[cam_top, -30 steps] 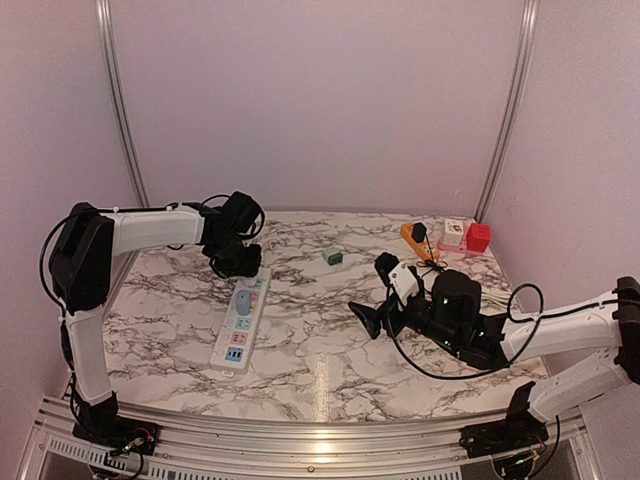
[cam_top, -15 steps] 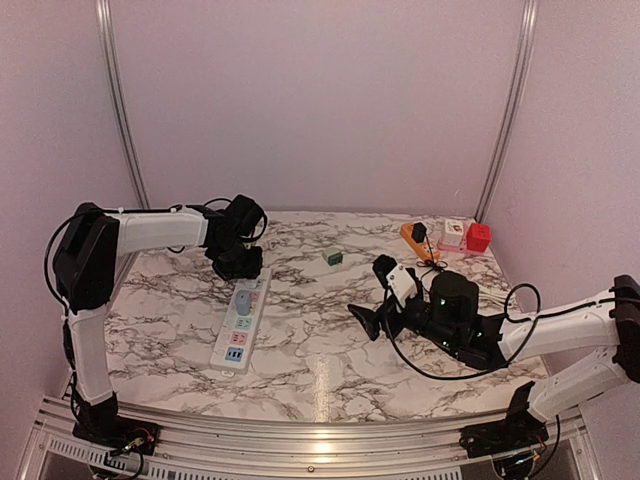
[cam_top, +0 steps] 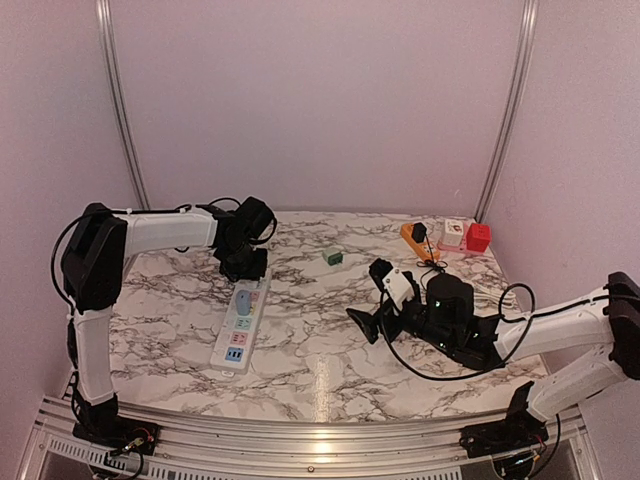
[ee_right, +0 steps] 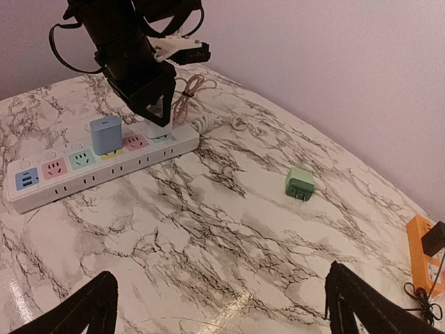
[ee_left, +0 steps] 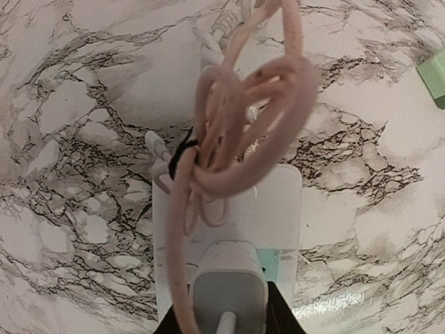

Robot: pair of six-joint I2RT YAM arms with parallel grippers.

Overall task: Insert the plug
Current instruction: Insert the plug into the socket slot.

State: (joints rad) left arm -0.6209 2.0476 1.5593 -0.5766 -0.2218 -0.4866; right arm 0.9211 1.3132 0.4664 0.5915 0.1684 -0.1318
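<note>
- My left hand (ee_left: 224,323) is clamped narrow on the white plug (ee_left: 229,282), one dark finger on each side of its body.
- The plug's pink cable (ee_left: 243,118) rises from it in a loose tangled coil, bound by a dark tie, and hangs in front of the wrist camera.
- The plug is over the far end of the white power strip (cam_top: 240,322), next to a teal socket panel. I cannot tell whether its pins are seated.
- A blue adapter (ee_right: 104,133) stands upright in the strip, a couple of sockets nearer me.
- A green adapter (cam_top: 333,257) lies on the marble surface (cam_top: 300,370), well to the right of the strip.
- My right hand (cam_top: 368,297) hovers over mid-surface with its fingers spread wide, gripping nothing and facing the strip.
</note>
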